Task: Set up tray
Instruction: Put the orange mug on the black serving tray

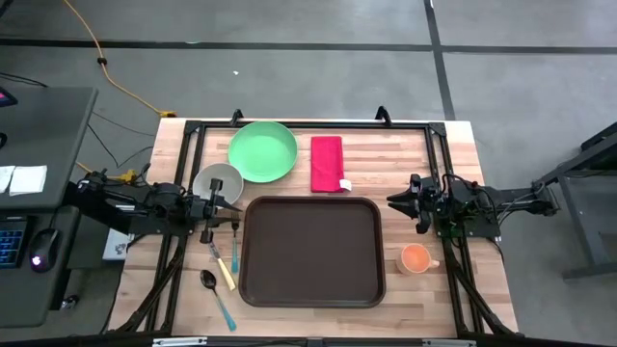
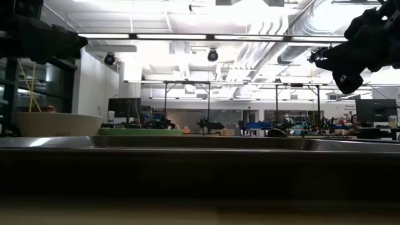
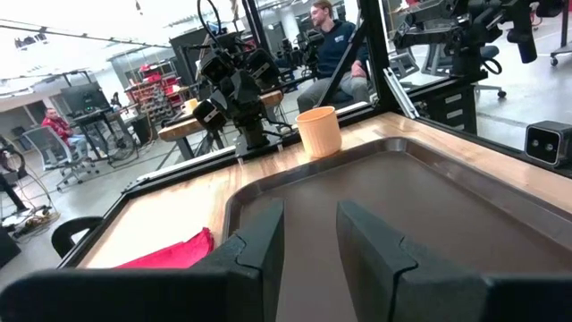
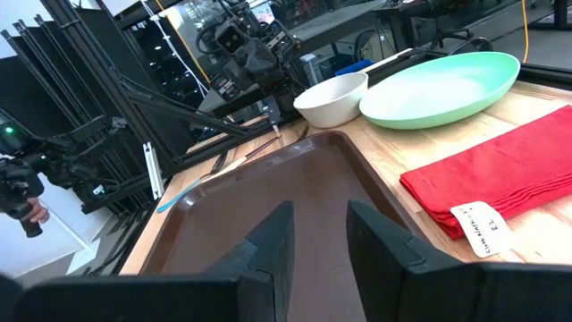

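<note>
Though flanked by grippers — tray point(image 1: 310, 251), rim unobstructed.

Dark brown tray point(image 1: 311, 251), flat, apparently empty, mid-table

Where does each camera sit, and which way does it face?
High: overhead, straight down on tray; both arms show.
Low: table height, level across the tray rim; right end effector above.
Left wrist: faces across the tray to the orange cup; own fingers show.
Right wrist: faces green plate, white bowl; own fingers show.
Shared: both wrists see tray and red napkin.
</note>
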